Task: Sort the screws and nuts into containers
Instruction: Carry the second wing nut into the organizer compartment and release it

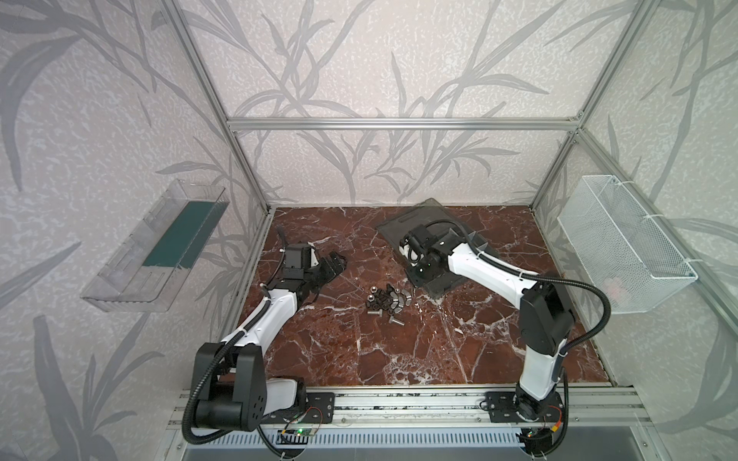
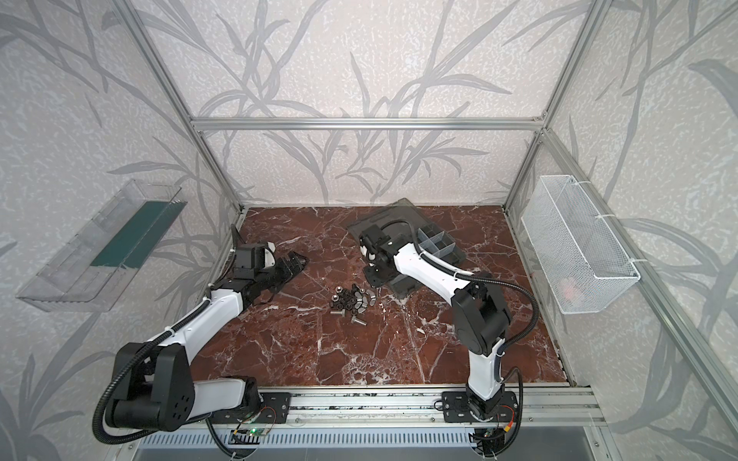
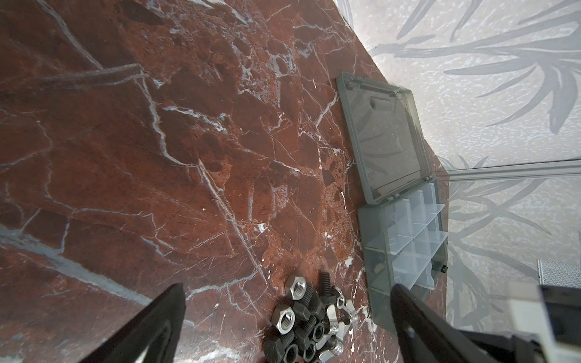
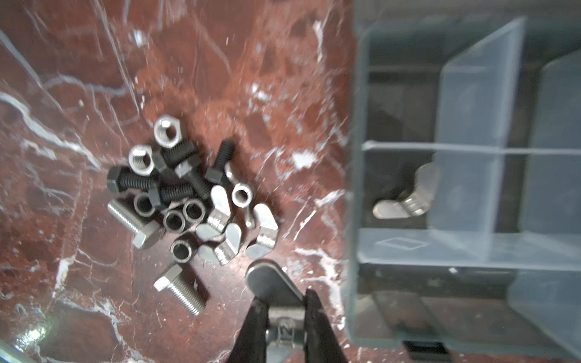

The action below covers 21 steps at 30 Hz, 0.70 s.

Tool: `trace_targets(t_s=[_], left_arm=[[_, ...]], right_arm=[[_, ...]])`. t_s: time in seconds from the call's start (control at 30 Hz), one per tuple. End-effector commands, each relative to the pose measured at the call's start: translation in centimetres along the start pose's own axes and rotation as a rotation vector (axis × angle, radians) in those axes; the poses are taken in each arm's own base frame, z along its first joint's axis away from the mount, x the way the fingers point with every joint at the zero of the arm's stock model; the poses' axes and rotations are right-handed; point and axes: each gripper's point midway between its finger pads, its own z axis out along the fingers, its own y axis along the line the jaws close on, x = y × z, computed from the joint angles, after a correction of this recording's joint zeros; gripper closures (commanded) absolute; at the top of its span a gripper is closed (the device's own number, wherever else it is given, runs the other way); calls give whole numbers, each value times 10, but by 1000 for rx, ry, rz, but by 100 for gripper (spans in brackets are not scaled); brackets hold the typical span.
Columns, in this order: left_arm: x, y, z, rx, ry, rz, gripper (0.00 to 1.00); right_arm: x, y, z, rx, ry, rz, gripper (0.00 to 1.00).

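Several screws and nuts lie in one pile (image 1: pixel 385 301) (image 2: pixel 351 301) on the red marble floor. It holds black screws (image 4: pixel 132 182), silver screws (image 4: pixel 179 292), hex nuts (image 4: pixel 168 130) and wing nuts (image 4: pixel 264 229). Just right of the pile, at the organiser's near edge, my right gripper (image 4: pixel 285 298) is shut on a silver wing nut (image 4: pixel 270 283). The grey organiser's containers (image 2: pixel 437 243) (image 4: pixel 355 157) stand under the right arm, and one compartment holds a wing nut (image 4: pixel 405 201). My left gripper (image 1: pixel 335 265) (image 3: pixel 286 289) hovers open left of the pile, holding nothing.
The organiser's lid (image 1: pixel 431 215) (image 3: pixel 386 141) lies open flat toward the back wall. A white wire-mesh basket (image 1: pixel 623 247) hangs on the right wall and a clear plastic tray (image 1: pixel 159 247) on the left wall. Aluminium frame posts edge the floor.
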Motion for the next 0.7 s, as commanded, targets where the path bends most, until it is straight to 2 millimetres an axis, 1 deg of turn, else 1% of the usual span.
trace_targets(t_s=[0.0, 0.07, 0.13, 0.23, 0.3, 0.37, 0.47, 0.67], left_arm=[[0, -4, -3, 11, -3, 6, 0], [0, -4, -2, 15, -5, 3, 1], [1, -2, -1, 12, -4, -1, 0], [1, -1, 1, 8, -2, -4, 0], [1, -2, 1, 14, -2, -3, 0], [0, -2, 1, 13, -3, -4, 1], [1, 0, 1, 6, -4, -6, 0], [2, 1, 1, 5, -2, -8, 1]], right_arm=[[-19, -24, -26, 3, -32, -43, 100], [-28, -38, -24, 19, -39, -39, 100], [-34, -54, -16, 41, -29, -41, 100], [-37, -71, 2, 88, -9, -54, 100], [-36, -78, 14, 92, 7, -49, 100], [-33, -82, 25, 95, 25, -40, 100], [-28, -82, 36, 88, 45, -29, 100], [-20, -82, 45, 86, 49, -10, 100]])
